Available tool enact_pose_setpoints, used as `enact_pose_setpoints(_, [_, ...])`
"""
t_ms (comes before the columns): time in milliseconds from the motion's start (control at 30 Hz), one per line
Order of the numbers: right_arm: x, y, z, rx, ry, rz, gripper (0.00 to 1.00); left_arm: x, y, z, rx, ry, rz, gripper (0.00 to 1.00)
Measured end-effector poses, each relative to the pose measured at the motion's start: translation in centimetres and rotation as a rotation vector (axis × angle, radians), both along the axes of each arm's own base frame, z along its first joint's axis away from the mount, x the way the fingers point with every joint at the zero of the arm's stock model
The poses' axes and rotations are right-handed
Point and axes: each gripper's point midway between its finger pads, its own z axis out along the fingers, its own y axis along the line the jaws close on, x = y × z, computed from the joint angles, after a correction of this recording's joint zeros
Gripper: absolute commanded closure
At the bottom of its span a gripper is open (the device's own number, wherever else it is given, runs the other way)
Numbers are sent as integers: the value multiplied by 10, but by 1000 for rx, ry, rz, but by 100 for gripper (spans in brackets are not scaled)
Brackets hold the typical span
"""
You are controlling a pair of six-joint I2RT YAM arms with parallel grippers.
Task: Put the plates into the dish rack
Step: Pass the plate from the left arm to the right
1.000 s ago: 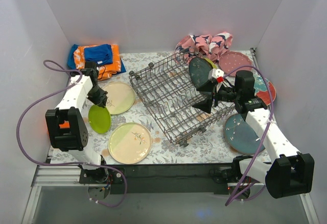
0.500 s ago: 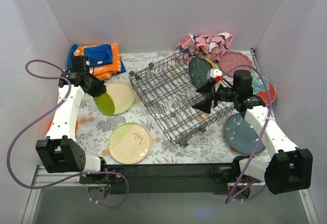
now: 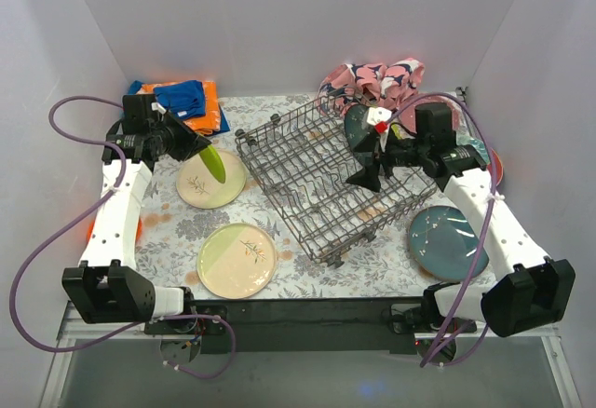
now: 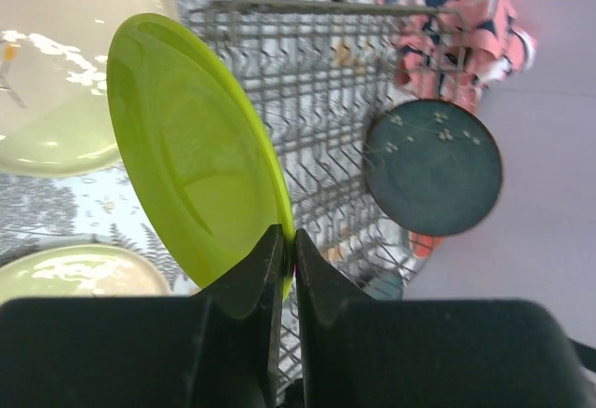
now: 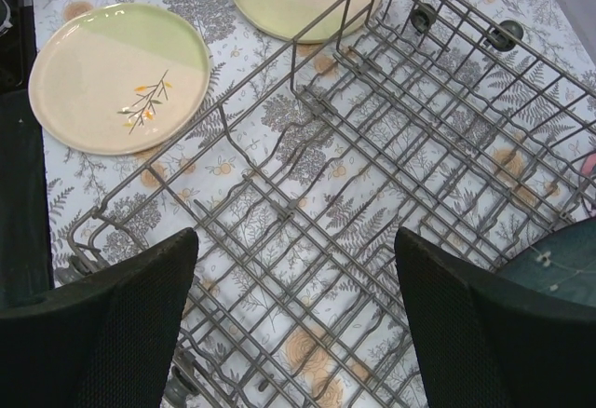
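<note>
My left arm reaches up the left side of the table and bends at the wrist toward the middle, so my left gripper [image 3: 193, 151] points across at the dish rack [image 3: 321, 180]. Its two fingers are pinched tight on the rim of a lime green plate [image 3: 213, 163]. The plate is held on edge and tilted, in the air over the far cream plate [image 3: 200, 186]. In the left wrist view the green plate [image 4: 191, 166] rises from my fingertips, with the rack's wire rows [image 4: 307, 63] beyond it.

My right arm stretches from the near right corner up the right side, with the forearm turned left. My right gripper [image 3: 365, 162] hangs over the right part of the rack with its fingers spread wide, holding nothing. The right wrist view looks between those dark fingers [image 5: 112, 324] straight down onto the grey tines [image 5: 372, 147].

The rack sits at an angle in the middle of the table. A dark green plate [image 3: 358, 129] stands upright at its far right corner, though I cannot tell which slot. A second cream plate with a leaf sprig [image 3: 236, 259] lies flat near the front edge. A teal plate [image 3: 442, 240] lies flat to the right of the rack.
</note>
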Motion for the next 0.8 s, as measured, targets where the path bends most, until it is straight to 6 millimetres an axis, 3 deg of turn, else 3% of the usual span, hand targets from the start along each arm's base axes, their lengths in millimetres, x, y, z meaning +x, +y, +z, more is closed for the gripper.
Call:
enact_pose_setpoints(267, [4, 33, 9, -128, -52, 0, 9, 7, -55, 53, -178, -127, -110, 100])
enact_pose_setpoints(433, [5, 61, 16, -201, -115, -23, 7, 11, -92, 71, -303, -139, -135, 100])
enact_pose_setpoints(633, [5, 89, 27, -226, -203, -85, 2, 25, -145, 74, -411, -85, -148, 100])
enact_pose_setpoints(800, [14, 108, 36, -207, -318, -212, 2, 32, -174, 58, -426, -27, -142, 100])
